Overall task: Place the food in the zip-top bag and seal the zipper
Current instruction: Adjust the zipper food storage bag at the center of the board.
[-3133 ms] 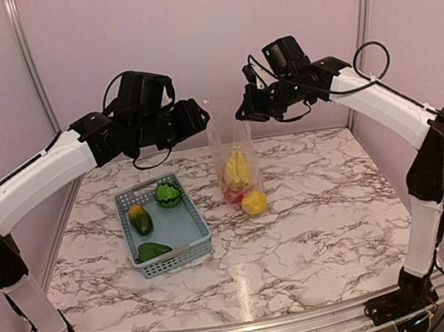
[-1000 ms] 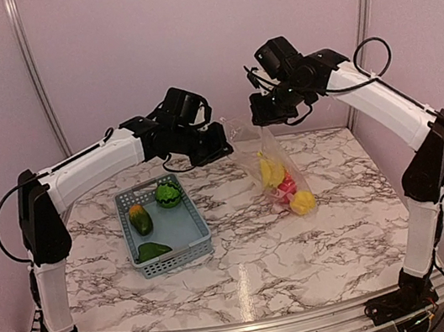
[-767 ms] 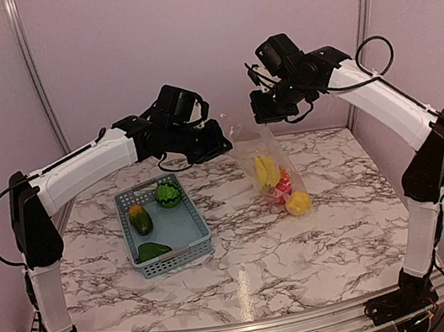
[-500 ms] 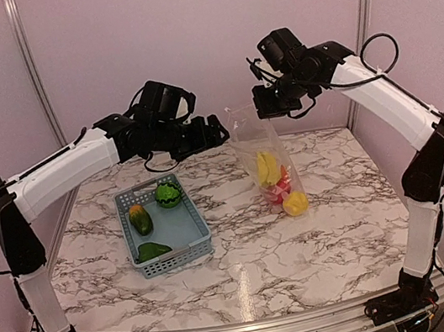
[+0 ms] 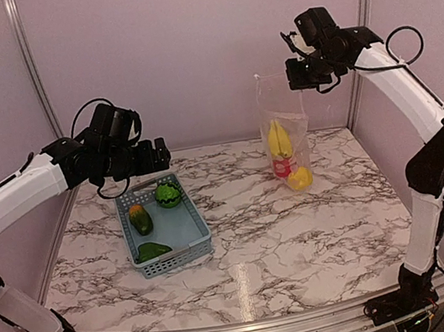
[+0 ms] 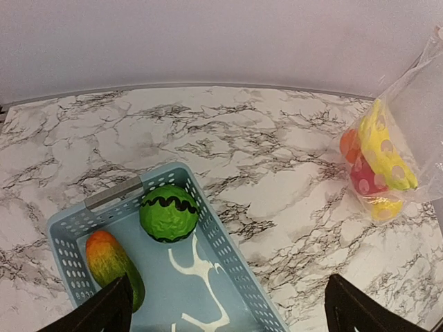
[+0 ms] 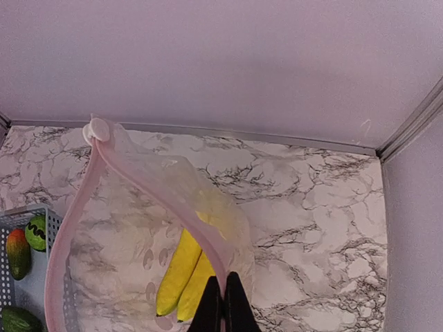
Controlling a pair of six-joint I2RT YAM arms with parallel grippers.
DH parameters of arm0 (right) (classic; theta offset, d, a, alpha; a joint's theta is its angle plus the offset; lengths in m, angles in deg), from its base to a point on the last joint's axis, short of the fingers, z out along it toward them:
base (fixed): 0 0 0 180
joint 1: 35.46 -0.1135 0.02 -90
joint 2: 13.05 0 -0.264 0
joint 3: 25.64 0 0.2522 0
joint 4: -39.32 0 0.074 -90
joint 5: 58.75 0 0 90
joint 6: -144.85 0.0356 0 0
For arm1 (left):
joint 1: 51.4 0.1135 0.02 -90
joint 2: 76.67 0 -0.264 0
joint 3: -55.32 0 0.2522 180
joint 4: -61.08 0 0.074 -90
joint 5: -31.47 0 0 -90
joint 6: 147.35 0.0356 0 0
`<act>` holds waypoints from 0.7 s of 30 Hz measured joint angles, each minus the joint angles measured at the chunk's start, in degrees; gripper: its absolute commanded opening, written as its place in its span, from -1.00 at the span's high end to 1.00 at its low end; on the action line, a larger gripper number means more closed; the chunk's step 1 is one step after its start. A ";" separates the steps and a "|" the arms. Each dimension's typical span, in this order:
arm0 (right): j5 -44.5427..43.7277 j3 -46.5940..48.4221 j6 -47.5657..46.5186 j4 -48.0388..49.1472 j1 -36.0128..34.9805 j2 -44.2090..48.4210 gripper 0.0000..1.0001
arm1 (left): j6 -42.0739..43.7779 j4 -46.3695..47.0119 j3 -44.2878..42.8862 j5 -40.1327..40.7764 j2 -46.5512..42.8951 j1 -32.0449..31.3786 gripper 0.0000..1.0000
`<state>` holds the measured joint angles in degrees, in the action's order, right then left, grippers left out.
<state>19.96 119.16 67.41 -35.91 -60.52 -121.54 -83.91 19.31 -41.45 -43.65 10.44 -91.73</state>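
Note:
The zip-top bag [image 5: 283,126] hangs clear of the table's back right, held only by my right gripper [image 5: 298,83], which is shut on the zipper [image 7: 163,185] at one end. The slider tab [image 7: 97,129] sits at the far end. Inside the bag lie yellow bananas [image 5: 277,138], a red piece [image 5: 280,166] and a yellow piece [image 5: 298,177]. More food is in the grey-blue basket [image 5: 176,261]: a green striped ball [image 6: 169,212], an orange-green piece [image 6: 111,261] and a green piece [image 5: 153,250]. My left gripper [image 5: 156,153] hovers open and empty above the basket's far end.
The basket [image 6: 228,256] stands on the marble table at the left middle. Pale walls with metal corner posts [image 5: 362,6] close in the back and the sides. In the left wrist view the hanging bag [image 6: 401,152] is off to the right.
My left gripper opened, let go of the bag and drew back left to above the basket. My right gripper carried the bag up and to the right, where it hangs upright.

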 measured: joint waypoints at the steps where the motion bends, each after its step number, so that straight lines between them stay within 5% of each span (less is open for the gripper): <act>1: 0.07 0.35 -0.52 0.26 0.20 0.31 1.00 | -0.31 -0.50 0.50 1.51 -0.02 -0.07 -0.98; 9: 4.85 -2.23 -1.66 4.09 -0.17 1.14 1.00 | -0.81 -3.08 2.49 7.32 0.57 2.58 -0.93; 16: 9.97 -10.82 -1.62 7.72 -3.39 0.57 1.00 | 0.90 0.46 9.18 2.51 2.60 3.74 -0.98; 21: 12.39 -13.55 -1.25 10.21 -5.81 0.55 1.00 | 1.16 -0.74 3.54 -0.66 6.84 3.56 -0.98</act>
<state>32.36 105.61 66.16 -25.71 -66.33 -120.99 -82.76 18.57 -37.91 -44.31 17.28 -88.17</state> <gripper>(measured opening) 0.004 0.989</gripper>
